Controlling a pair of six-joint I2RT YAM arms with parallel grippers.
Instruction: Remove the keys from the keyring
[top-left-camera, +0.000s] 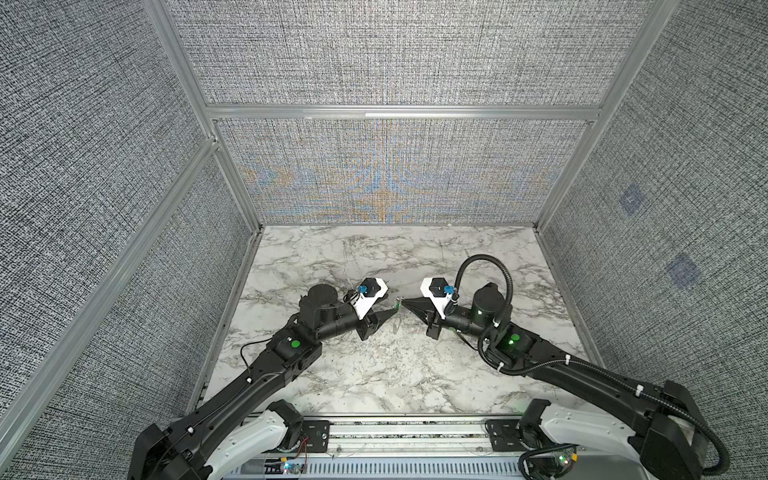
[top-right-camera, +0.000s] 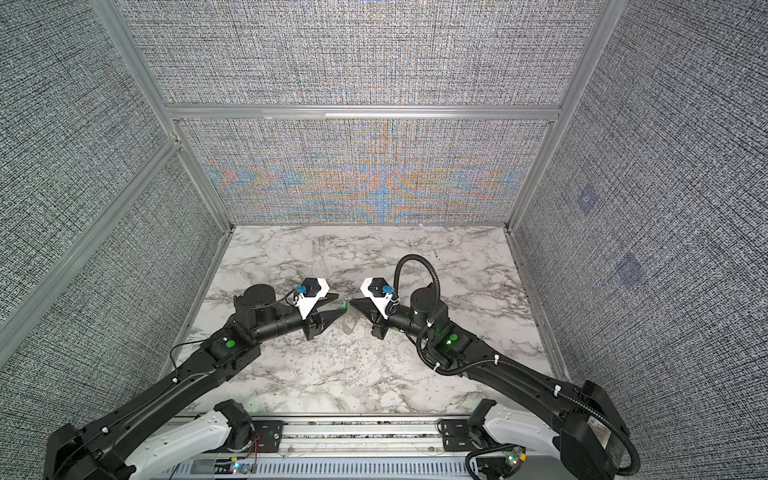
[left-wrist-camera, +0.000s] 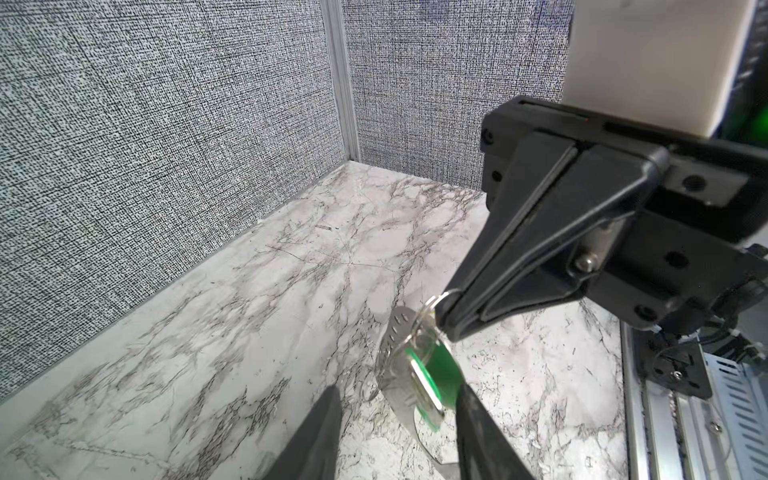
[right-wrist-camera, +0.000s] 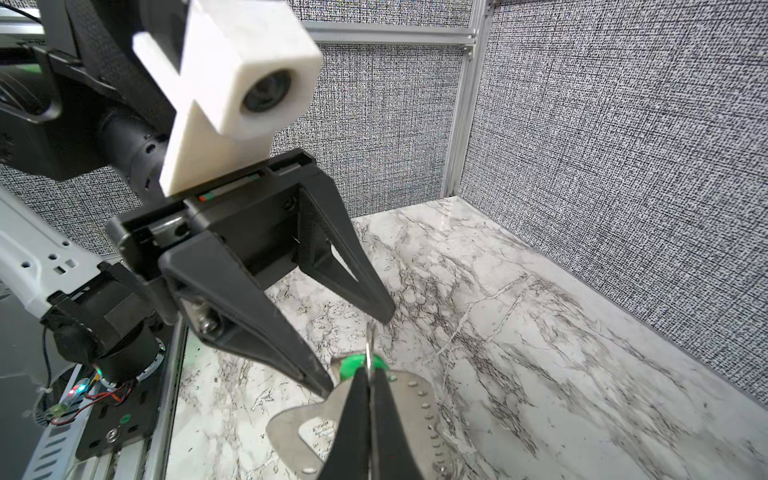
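You have the bundle in the air over the middle of the marble-patterned table (top-left-camera: 374, 374), a smooth, glossy white slab with grey veins. No loose key lies on it in any view.

Your right gripper (left-wrist-camera: 445, 324) is clamped, its black wedge-shaped fingers pressed flat together on the wire loop. Your left gripper (right-wrist-camera: 357, 353) stands spread, one finger on either side of the bundle and gripping nothing. Whether a fingertip brushes the tag, I cannot tell.

Below the right tips hangs the keyring (right-wrist-camera: 415, 395). Here it looks like a flat, dull silver-grey band of metal bent into a long loop, with a row of small dimples along its curved edge. It is thin and stiff.

Against it sits the green tag (left-wrist-camera: 440, 374), which is translucent plastic, rounded and shiny. The grey strip across it is probably the key (left-wrist-camera: 424, 384), though blur makes that uncertain.

The smallest piece is the wire ring (right-wrist-camera: 370, 336), a thin bright split loop that sticks up from the pinch.

By my judgement the task is barely begun. The green-tagged key still looks joined to the keyring, so working it off remains. No yellow tag shows anywhere, so I cannot tell whether that one is off or just hidden.
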